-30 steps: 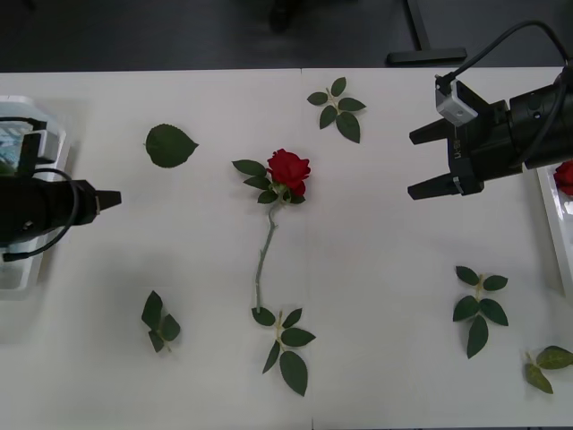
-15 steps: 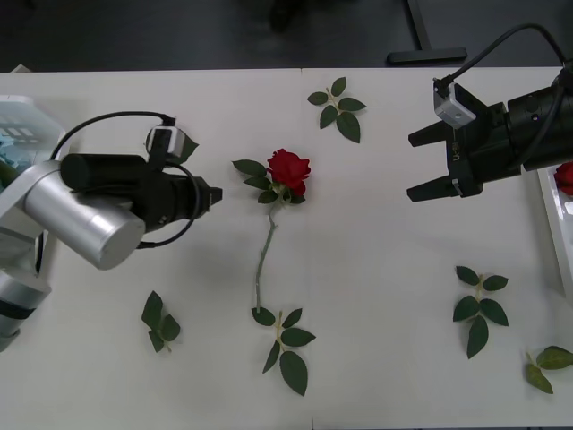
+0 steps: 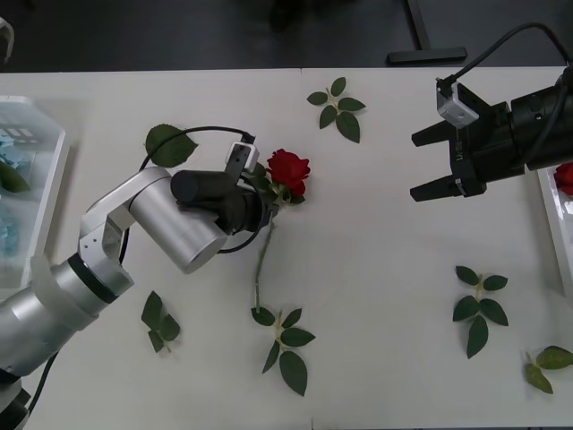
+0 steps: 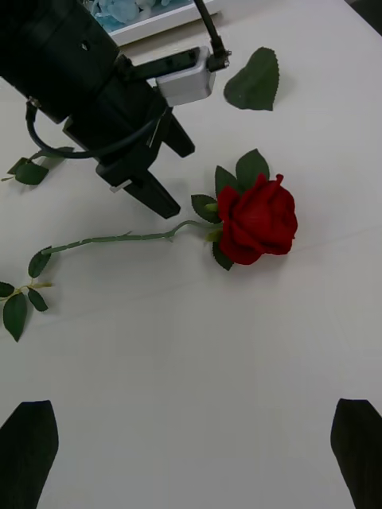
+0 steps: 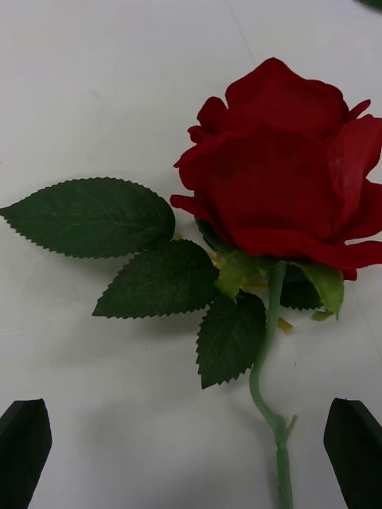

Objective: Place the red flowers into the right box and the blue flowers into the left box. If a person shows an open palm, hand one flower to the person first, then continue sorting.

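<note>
Red rose (image 3: 288,170) lies on the table, stem below the left pincer's (image 4: 156,172) spread-apart fingers.

Loose leaf sprigs (image 3: 338,109) scattered on white table (image 3: 385,269), single leaf (image 3: 168,143).

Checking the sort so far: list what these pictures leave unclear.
- Left box: front view, cut off by the picture's edge; its blue flowers can't be counted.
- Right box: front view, cut off by the edge; one red bloom partly shows.
- Left pincer: front view, its arm hides the fingers by the red rose.
</note>
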Controlling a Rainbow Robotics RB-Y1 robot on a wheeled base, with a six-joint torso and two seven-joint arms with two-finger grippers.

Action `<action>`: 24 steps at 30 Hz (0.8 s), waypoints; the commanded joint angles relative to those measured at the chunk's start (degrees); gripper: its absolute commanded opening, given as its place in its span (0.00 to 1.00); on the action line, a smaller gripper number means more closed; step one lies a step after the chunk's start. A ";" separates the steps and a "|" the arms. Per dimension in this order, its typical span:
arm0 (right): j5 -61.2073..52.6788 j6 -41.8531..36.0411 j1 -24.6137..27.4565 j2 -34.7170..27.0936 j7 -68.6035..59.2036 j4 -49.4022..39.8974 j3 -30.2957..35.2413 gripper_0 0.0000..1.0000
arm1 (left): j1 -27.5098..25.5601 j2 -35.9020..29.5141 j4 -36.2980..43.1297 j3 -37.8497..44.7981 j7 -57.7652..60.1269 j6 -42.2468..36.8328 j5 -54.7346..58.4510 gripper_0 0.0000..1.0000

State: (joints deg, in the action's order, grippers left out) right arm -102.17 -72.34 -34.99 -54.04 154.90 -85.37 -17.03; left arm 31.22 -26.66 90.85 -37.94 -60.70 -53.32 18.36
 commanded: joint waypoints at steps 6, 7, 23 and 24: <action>-0.23 -0.26 0.19 -3.35 0.10 -1.29 -0.37 1.00 | 7.45 4.25 -8.59 -7.23 0.06 8.76 -1.31 1.00; -0.23 -0.17 0.19 -3.35 0.10 -1.29 -0.37 1.00 | 7.53 4.42 -8.68 -7.58 -0.12 8.85 -1.57 1.00; -0.23 -0.26 1.07 -3.62 0.10 -1.20 -0.28 1.00 | 8.24 4.86 -9.47 -11.10 -1.61 8.85 -1.40 1.00; -0.14 -0.26 1.07 -3.62 0.10 -1.20 -0.28 1.00 | 8.24 4.95 -9.64 -11.10 -1.70 8.76 -1.31 1.00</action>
State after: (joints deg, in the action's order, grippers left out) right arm -102.17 -72.35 -34.50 -54.87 154.90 -85.38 -17.05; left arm 36.63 -23.18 81.40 -48.38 -60.75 -45.32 16.88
